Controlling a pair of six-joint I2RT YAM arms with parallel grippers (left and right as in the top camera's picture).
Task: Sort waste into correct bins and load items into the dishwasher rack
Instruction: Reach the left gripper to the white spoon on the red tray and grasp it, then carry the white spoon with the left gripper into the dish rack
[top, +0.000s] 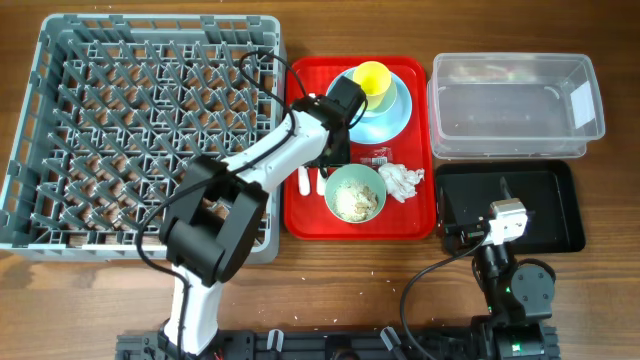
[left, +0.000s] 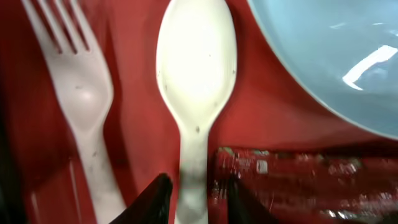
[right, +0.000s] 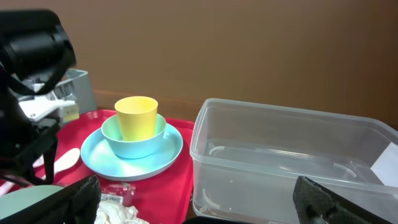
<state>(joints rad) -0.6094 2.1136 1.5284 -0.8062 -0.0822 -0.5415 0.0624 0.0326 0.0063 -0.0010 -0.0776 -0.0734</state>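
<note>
Firstly, left gripper (left: 198, 186): we find its two dark fingers (left: 157, 200) parted a little, one on each side of the handle of the spoon (left: 196, 81). A thin strip of red shows between each finger and the handle, so nothing is clamped.
Spoon detail: white plastic with a smooth oval bowl and faint specks; its narrow handle runs down between the fingers.
Fork (left: 84, 106): white plastic with slim tines, lying alongside the spoon, outside the fingers.
Wrapper (left: 298, 174): crinkled shiny red foil with small print, just beside the finger opposite the fork. We cannot tell whether they touch.
Plate (left: 336, 56): light blue, round and glossy, ahead of the fingers on the wrapper's side.
Red tray (top: 400, 215): smooth plastic, rectangular with rounded corners, beneath the left fingers.
Right gripper (right: 196, 182): fingers spread wide and holding nothing.
Black tray (top: 540, 195): shallow, rectangular and matt, under the right fingers.
Tub (top: 510, 110): clear plastic, rectangular with a rounded rim and a white label on one end, directly ahead of the right fingers.
Cup (top: 372, 77): yellow and tapered, upright inside the pale blue bowl (top: 392, 98), which sits on the plate.
Green bowl (top: 331, 190): pale and round, holding whitish grainy scraps (top: 352, 203), near the left fingers.
Napkin (top: 402, 181): crumpled white paper, just beside the green bowl.
Rack (top: 100, 120): square grey plastic crate with a grid of upright pegs, well apart from both pairs of fingers.
</note>
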